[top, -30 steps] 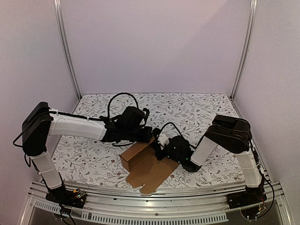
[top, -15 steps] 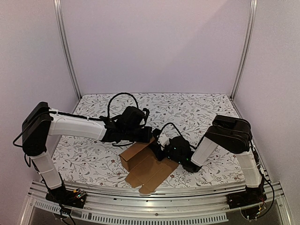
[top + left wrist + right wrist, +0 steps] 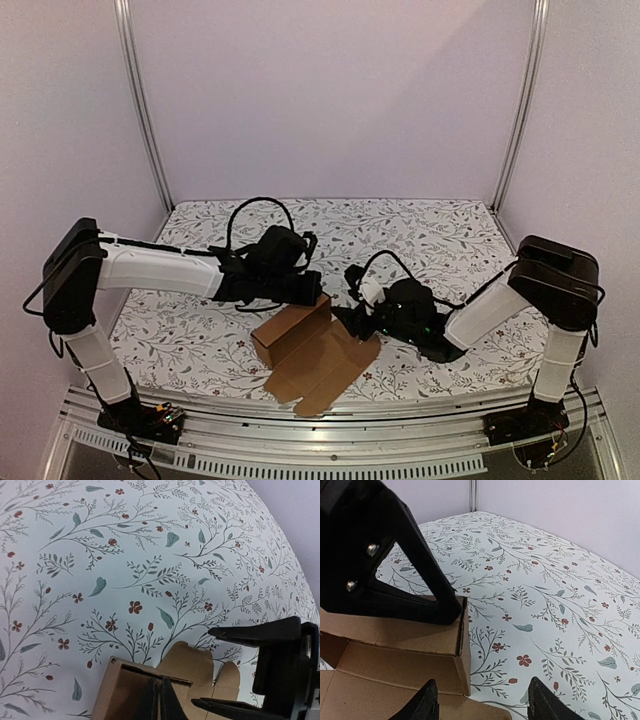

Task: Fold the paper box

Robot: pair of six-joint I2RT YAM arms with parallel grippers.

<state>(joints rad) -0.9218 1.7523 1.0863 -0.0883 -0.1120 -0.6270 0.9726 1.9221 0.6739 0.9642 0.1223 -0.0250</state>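
The paper box [image 3: 300,345] lies on the tabletop [image 3: 430,235] near the front edge (roughly midway across), with the left fingers [image 3: 150,702] at its far end and the right fingers [image 3: 422,705] at its right side.

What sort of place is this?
Most likely a robot test booth, not a home: plain walls framed by metal posts, a left arm and right arm bolted to a metal rail, and a flowered tablecloth holding one cardboard box.

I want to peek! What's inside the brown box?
Through the paper box's open end, only bare brown cardboard shows. The left end effector pinches the wall there, covering part of the inside; the far end is hidden.
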